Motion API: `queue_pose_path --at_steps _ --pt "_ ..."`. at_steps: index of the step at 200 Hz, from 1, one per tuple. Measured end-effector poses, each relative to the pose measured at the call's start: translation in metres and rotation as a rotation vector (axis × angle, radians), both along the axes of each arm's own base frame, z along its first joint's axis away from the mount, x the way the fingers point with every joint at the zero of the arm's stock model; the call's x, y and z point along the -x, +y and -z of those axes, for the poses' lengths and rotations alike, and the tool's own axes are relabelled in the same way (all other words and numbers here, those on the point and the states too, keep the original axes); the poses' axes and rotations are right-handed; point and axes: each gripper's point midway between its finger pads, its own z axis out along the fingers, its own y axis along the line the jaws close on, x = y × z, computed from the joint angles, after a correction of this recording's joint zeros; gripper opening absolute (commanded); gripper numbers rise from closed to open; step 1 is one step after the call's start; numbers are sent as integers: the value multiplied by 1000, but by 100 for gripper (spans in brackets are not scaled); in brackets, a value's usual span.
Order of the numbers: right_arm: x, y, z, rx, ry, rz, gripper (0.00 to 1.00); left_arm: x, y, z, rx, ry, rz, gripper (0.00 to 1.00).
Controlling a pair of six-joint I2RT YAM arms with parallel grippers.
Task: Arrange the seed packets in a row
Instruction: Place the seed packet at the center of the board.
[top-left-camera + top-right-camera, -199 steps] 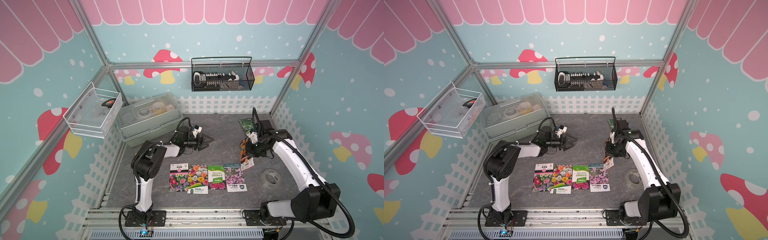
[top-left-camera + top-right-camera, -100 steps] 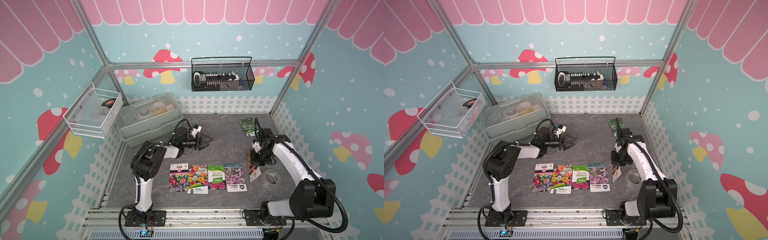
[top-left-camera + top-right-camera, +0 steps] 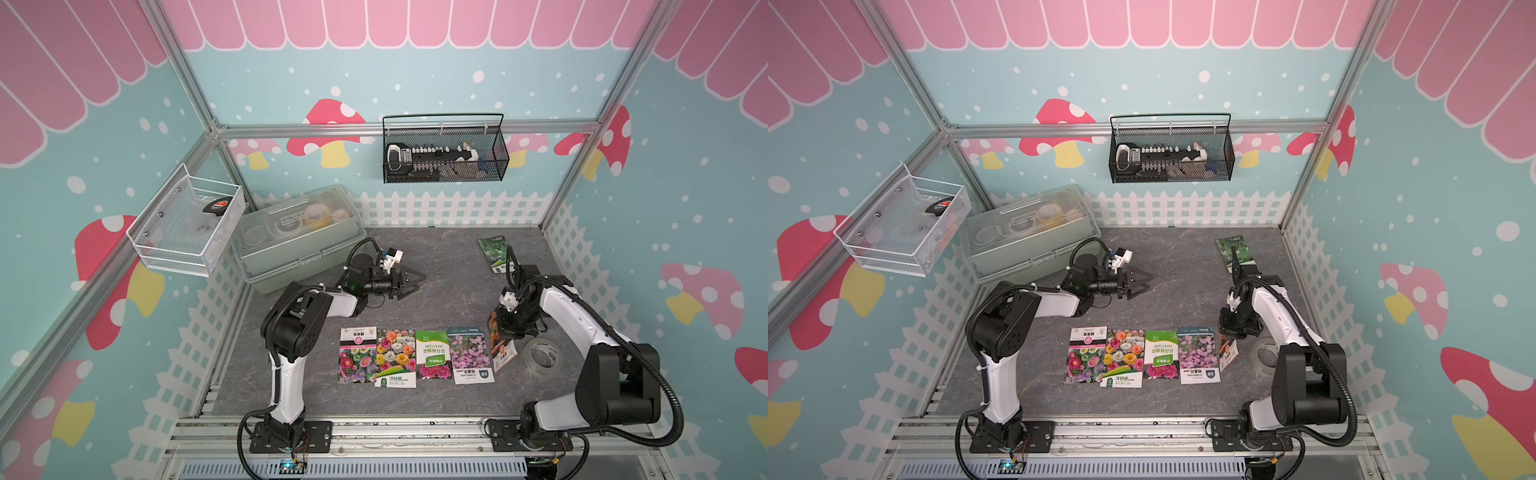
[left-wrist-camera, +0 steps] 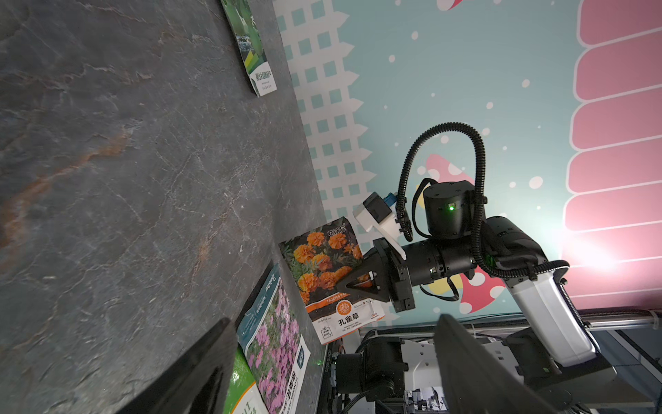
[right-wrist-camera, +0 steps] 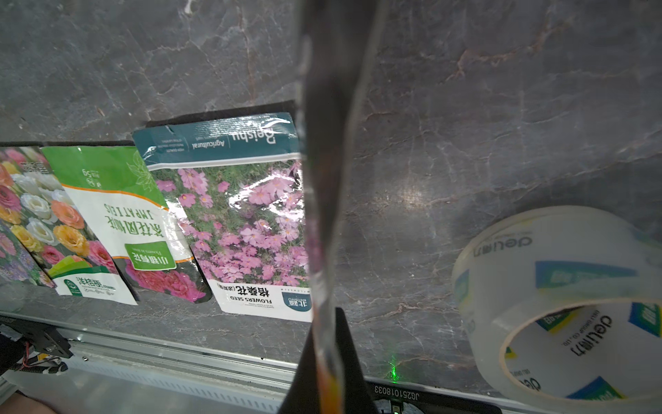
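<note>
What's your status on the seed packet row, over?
Left gripper open, empty. Right gripper shut on marigold packet, upright beside pink-flower packet. Gourd packet apart at back. Tape roll close beside drop spot.

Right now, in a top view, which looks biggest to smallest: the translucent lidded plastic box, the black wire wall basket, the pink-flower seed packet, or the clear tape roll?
1. translucent lidded plastic box
2. black wire wall basket
3. pink-flower seed packet
4. clear tape roll, slightly smaller
</note>
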Motion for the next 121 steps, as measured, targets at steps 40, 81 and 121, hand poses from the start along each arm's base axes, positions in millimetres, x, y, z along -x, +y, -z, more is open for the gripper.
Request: queue_pose_path --at_steps 40,81,121 --pt "3 -7 5 16 21 31 0 0 0 -2 7 -5 1 86" --pt "4 -6 12 10 56 36 0 -1 1 -6 20 -8 0 86" --pt "7 -11 20 37 95 51 0 -1 2 -7 25 -11 -1 85"
